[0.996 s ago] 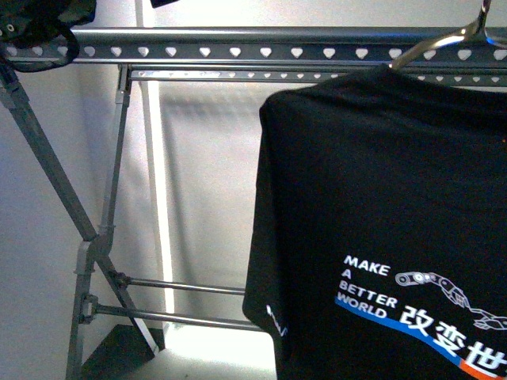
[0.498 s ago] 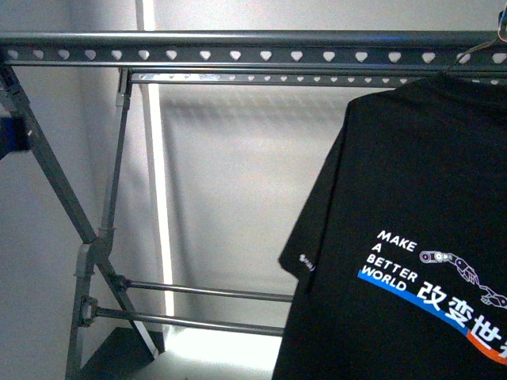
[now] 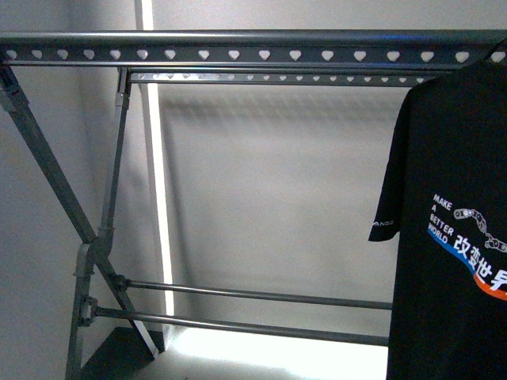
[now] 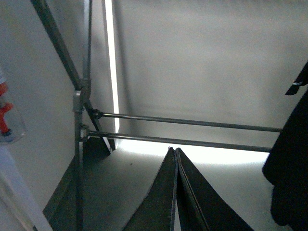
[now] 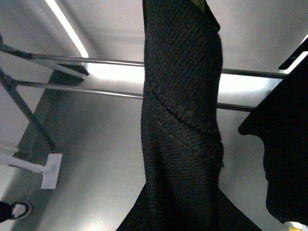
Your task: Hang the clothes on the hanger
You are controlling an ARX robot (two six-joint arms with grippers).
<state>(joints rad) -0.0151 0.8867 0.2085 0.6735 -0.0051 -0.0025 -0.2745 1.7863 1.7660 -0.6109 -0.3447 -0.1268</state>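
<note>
The clothes, a black T-shirt with white "MAKE A BETTER WORLD" print, hang at the far right of the front view, their top at the height of the hanger's grey rail with heart-shaped holes. No gripper shows in that view. In the right wrist view my right gripper is shut on a bunched black ribbed part of the clothes, which covers its fingers; more of the shirt hangs beside it. My left gripper is shut with nothing in it, pointing at the hanger's lower crossbars, the clothes well off to one side.
The rack's crossed legs stand at the left, with two low crossbars spanning the frame. A bright light strip runs down the wall behind. A spray bottle is near the left gripper. On the floor are a white flat tool and a shoe.
In the front view the clothes have swung steadily to the right, from mid-frame to the right edge. The dark object at the rail's upper left has left the view.
</note>
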